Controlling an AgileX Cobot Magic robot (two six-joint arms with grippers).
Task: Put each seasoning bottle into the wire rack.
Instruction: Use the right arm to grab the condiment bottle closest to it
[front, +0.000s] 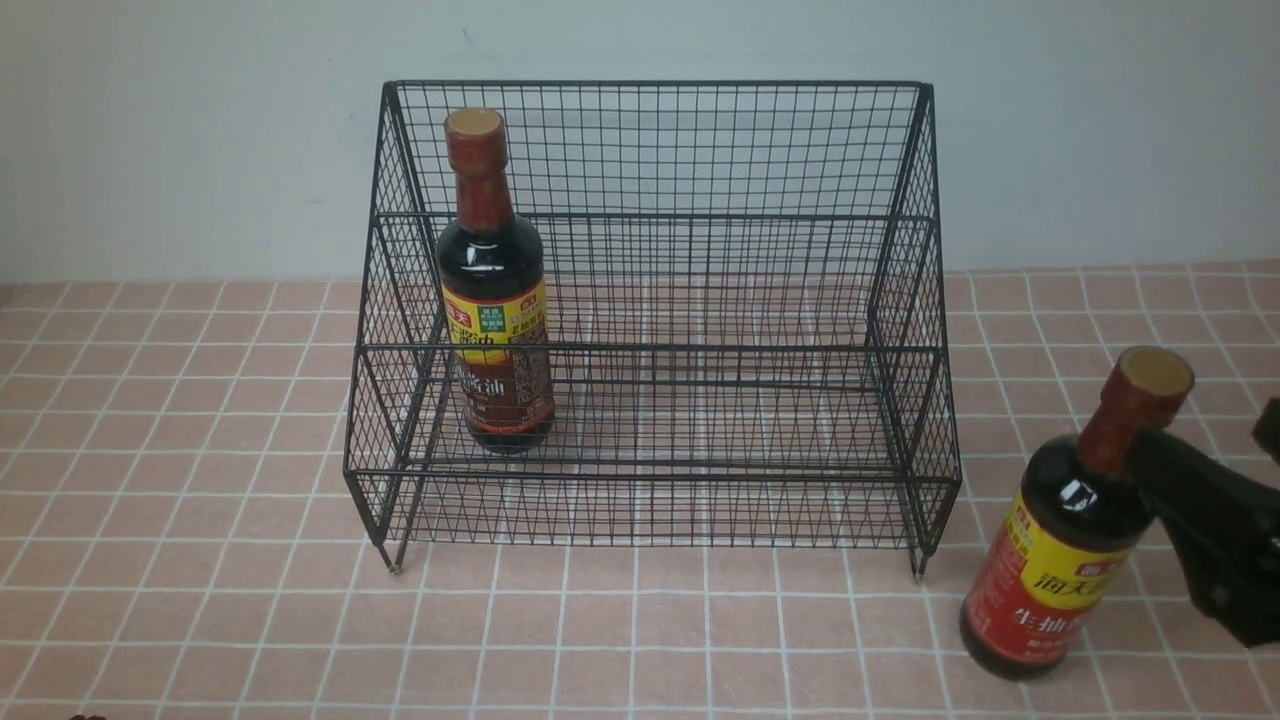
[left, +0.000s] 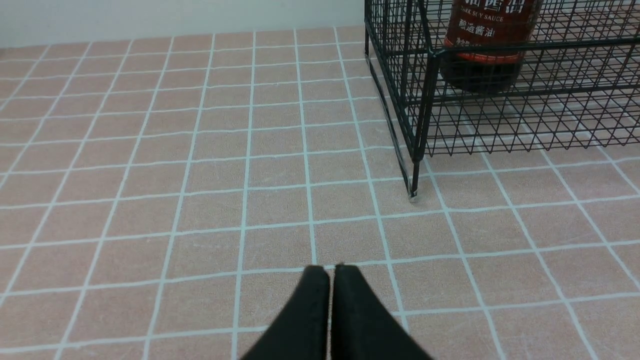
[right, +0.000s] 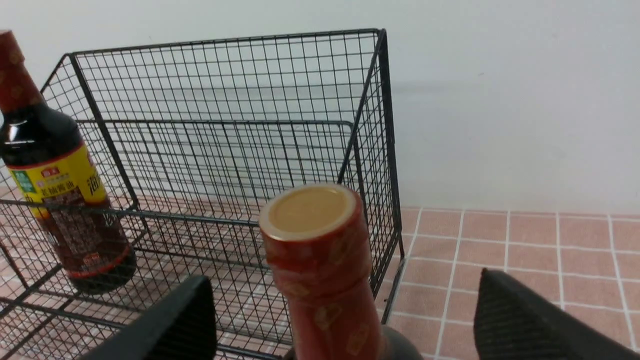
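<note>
Worktop (front: 200, 600) of pink tile under everything; at far left, left gripper (left: 330, 280) pinched fully together on nothing, low over the tiles near the front left leg of the wire rack (front: 650, 215), likely parked out of the way. Inside the rack, at its left end, yellow-and-brown bottle (front: 495, 330) upright on what looks like the lower front tier, apparently finished with; tucked to one side, so room beside it for a second. Right of the rack, outside it by the front right leg, yellow-and-red bottle (front: 1050, 570) standing on the worktop; right gripper (right: 345, 280) spread wide to either side of its neck, touching nothing, gripping nothing yet; neck presumably picked as the narrow, reachable part; next, probably a squeeze there and a lift over the front rail.
</note>
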